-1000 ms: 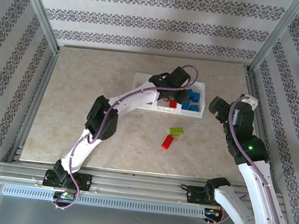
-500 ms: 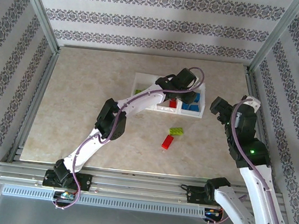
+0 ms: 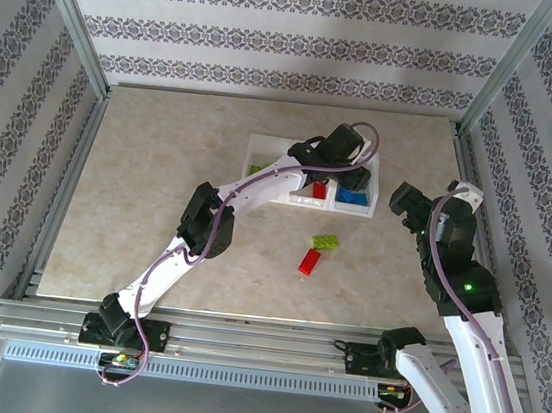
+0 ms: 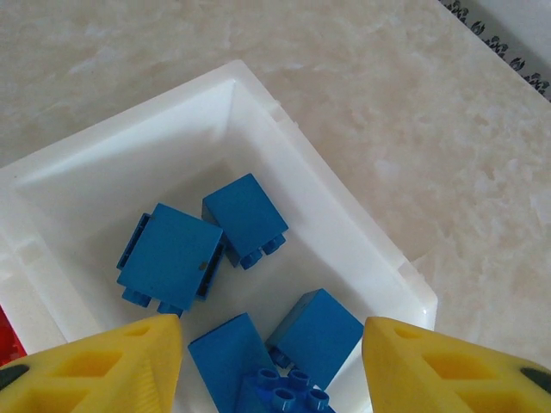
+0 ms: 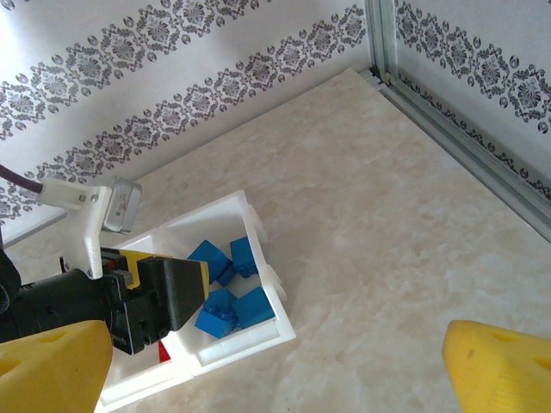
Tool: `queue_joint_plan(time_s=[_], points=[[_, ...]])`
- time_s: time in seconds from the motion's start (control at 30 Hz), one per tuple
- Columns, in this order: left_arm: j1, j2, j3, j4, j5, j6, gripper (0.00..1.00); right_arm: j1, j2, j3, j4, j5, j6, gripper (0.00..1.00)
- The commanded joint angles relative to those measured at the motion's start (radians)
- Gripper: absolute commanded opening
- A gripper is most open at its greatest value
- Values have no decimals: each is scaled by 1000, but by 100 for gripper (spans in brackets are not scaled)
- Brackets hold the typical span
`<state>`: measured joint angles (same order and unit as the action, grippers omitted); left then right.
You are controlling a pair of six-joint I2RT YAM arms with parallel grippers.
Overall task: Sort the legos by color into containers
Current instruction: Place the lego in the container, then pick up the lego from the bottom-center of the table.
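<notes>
Marbled tabletop (image 4: 430,112); tray (image 4: 337,202) compartment holds blue legos (image 4: 172,258).

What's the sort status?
Left pincer open over blue studded plastic bricks in white tray's end compartment. Right pincer open, empty. Lime green brick, red brick loose on table. Nothing blocking.

Top view: I look down from high above and behind the arm bases (image 3: 125,329), facing the far wall (image 3: 276,40); it sits far off, so the whole worktop (image 3: 136,199) fits.
Left wrist view: very close, pointing down at a slant into the tray's (image 4: 344,241) end compartment of blue bricks (image 4: 170,261).
Right wrist view: middle distance, slanting from the right side across the worktop toward the far wall.
Shared: I see that blue compartment in all three.
</notes>
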<state>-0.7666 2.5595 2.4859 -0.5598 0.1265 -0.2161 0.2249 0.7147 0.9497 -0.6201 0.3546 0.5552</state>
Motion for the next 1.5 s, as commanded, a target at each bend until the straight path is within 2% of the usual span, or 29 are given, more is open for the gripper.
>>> queue_joint_plan(time_s=[0.0, 0.2, 0.3, 0.37, 0.47, 0.57, 0.67, 0.87, 1.13, 1.47], points=[[-10, -50, 33, 7, -29, 9, 59, 3, -9, -14, -18, 4, 17, 98], [-8, -134, 13, -52, -140, -8, 64, 4, 5, -26, -20, -18, 37, 98], [-5, -199, -53, -65, -207, -39, 65, 12, 19, -33, -38, -21, 59, 98], [-5, -268, -156, -28, -237, -56, 67, 26, 29, -42, -56, -9, 80, 98], [1, -403, -368, 89, -261, -82, 82, 63, 42, -59, -81, 17, 118, 98], [17, -547, -600, 215, -282, -120, 89, 117, 62, -79, -109, 40, 161, 98], [41, -684, -803, 300, -326, -166, 100, 186, 88, -107, -118, 49, 213, 98], [103, -921, -1119, 361, -417, -248, 100, 358, 172, -159, -129, 76, 343, 98], [194, -1186, -1429, 377, -478, -333, 100, 542, 351, -169, -124, 78, 475, 98], [267, -1424, -1675, 308, -508, -406, 100, 593, 574, -139, -57, -72, 484, 97]])
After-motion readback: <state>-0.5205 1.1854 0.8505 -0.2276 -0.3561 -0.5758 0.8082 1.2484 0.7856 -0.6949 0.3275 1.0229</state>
